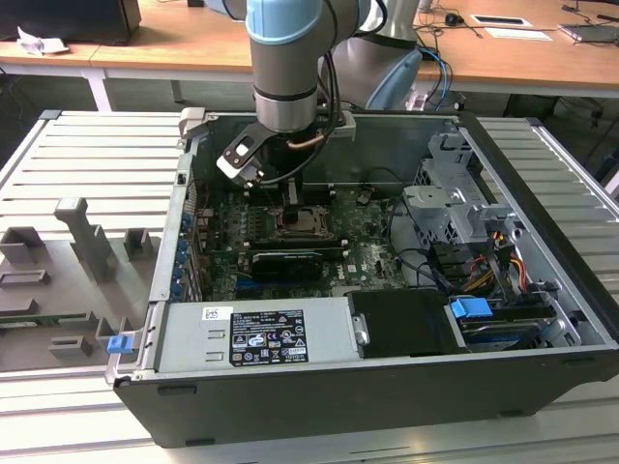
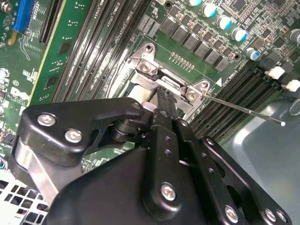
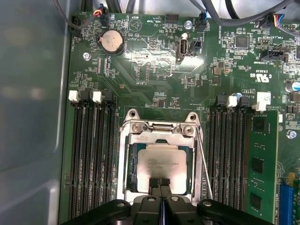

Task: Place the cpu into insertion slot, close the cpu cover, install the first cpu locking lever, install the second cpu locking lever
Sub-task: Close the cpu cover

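With my pincer (image 3: 160, 183) pinched shut, its tips touching one edge of the cpu (image 3: 161, 159), which sat framed inside the lowered cpu cover (image 3: 124, 159), I judged any downward push belonged on that cover's rim, not the cpu.

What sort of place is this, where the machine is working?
Probably a robotics lab or test workshop, not a factory line. An open black desktop computer case lies on a ribbed grey metal table, a light-blue robot arm reaches into it, and long wooden office desks stand behind.
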### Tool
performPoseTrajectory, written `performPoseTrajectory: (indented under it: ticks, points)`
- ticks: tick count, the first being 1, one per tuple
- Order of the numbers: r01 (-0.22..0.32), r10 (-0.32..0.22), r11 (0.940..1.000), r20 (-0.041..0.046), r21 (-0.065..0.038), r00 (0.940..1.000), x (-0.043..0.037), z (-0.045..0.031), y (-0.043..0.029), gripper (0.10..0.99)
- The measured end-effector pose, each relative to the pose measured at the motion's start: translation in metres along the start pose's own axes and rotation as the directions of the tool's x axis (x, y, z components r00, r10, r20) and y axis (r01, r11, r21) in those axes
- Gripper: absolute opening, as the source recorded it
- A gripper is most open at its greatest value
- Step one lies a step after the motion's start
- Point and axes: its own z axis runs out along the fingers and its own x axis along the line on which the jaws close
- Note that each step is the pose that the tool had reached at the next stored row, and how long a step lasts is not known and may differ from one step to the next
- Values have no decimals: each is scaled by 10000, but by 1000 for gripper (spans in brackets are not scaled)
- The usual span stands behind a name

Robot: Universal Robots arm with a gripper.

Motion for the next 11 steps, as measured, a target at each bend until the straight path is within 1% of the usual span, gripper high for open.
performPoseTrajectory:
  ticks: [3,6,10,11]
  points:
    - [-1,1,10000,6,5,10000,-1,17,1,106]
    - [0,0,10000,-2,-1,10000,1,28,53,106]
    - [0,0,10000,-4,-44,10000,7,18,60,106]
    - [1,-1,10000,1,-47,10000,7,4,61,106]
